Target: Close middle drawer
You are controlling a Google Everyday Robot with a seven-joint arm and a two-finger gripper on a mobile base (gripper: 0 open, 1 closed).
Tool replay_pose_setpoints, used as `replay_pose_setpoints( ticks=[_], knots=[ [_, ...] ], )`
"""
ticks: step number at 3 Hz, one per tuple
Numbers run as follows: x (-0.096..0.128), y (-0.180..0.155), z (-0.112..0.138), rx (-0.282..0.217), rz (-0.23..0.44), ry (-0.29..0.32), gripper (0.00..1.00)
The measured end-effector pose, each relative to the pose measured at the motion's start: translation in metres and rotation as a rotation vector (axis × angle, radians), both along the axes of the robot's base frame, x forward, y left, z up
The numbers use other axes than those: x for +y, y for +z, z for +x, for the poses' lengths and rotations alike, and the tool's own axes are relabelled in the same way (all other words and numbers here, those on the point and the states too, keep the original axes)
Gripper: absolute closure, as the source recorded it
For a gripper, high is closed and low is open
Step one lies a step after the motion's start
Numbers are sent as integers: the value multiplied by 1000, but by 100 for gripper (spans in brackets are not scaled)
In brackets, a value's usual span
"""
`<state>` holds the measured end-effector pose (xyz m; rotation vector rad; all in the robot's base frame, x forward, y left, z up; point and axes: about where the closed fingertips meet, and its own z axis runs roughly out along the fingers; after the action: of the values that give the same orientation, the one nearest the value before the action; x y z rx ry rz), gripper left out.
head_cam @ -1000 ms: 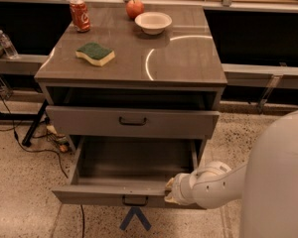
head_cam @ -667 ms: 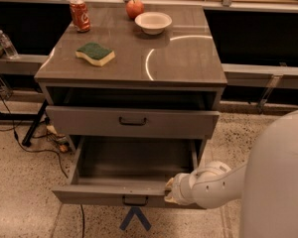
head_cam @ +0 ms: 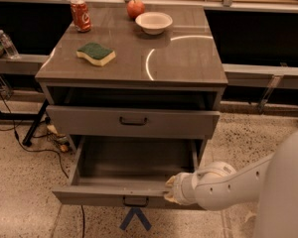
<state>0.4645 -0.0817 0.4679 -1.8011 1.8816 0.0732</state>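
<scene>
— Nothing has visibly moved: the white gripper (head_cam: 170, 189) stays at the front edge of the pulled-out middle drawer (head_cam: 92, 196), right of its handle (head_cam: 135, 201). Its jaws are open.
— Any writing?
— Red soda can (head_cam: 80, 15) on the cabinet top (head_cam: 179, 58); label unreadable.

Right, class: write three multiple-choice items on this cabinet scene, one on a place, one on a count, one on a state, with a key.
1. Where is the pincer? A on the floor; B at the middle drawer's front edge; C in the top drawer.
2. How many things stand on the cabinet top? A two; B four; C six.
3. The middle drawer is: A shut; B pulled far out; C taken away.
Key: 1 B, it sits right of the handle; 2 B, can, apple, bowl, sponge; 3 B, its box interior shows.
</scene>
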Motion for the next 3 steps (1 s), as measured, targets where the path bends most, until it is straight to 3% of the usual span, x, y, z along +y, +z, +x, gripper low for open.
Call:
replay_pose_setpoints(
  ticks=[1, 2, 3],
  knots=[
    [-5, 19, 0, -26, 2, -20, 4],
    [-15, 33, -2, -37, -21, -33, 0],
    [-30, 25, -19, 2, -55, -47, 15]
  ],
)
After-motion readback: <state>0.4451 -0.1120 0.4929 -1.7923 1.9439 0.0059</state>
